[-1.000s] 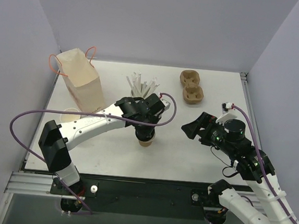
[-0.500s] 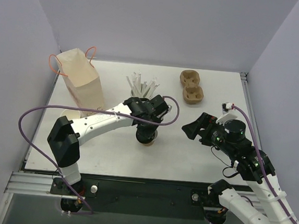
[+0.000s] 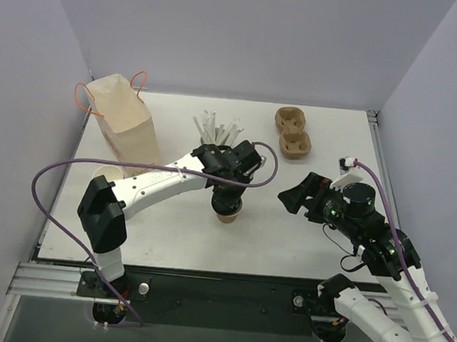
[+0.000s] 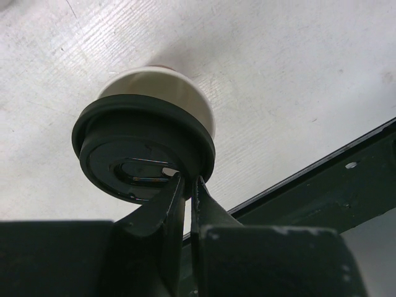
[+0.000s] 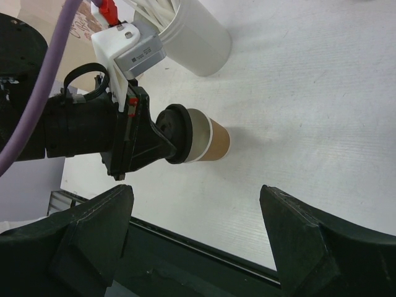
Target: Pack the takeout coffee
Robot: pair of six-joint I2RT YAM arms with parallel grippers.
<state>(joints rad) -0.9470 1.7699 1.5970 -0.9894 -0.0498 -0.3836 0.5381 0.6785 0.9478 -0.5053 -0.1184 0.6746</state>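
**Colleague:** Where's the coffee?

**Me:** I see the small brown paper cup (image 5: 213, 143) with its round black plastic lid (image 4: 139, 151) near the middle of the white desk (image 3: 310, 246). It's just on the near side of the white tub of white sticks (image 3: 216, 128). It stands upright under my left arm. I can't tell whether its base touches the desk.

**Colleague:** What is the left pincer doing?

**Me:** My left pincer (image 4: 187, 180) reaches down from above and pinches the rim of the lid. One finger (image 4: 162, 210) lies on the lid's top and the other sits outside the rim, so the two nearly meet.

**Colleague:** And the right one?

**Me:** My right pincer (image 5: 195, 189) is spread wide and holds nothing. It hangs to the right of the cup, well apart from it, and points toward it.

**Colleague:** What else is on the desk?

**Me:** A tan paper bag with orange handles (image 3: 124, 126) stands at the far left. An open pale-rimmed cup (image 3: 106, 176) sits just in front of the bag, partly hidden by my left arm. A brown moulded pulp cup carrier (image 3: 292, 133) lies at the far side, right of the tub.
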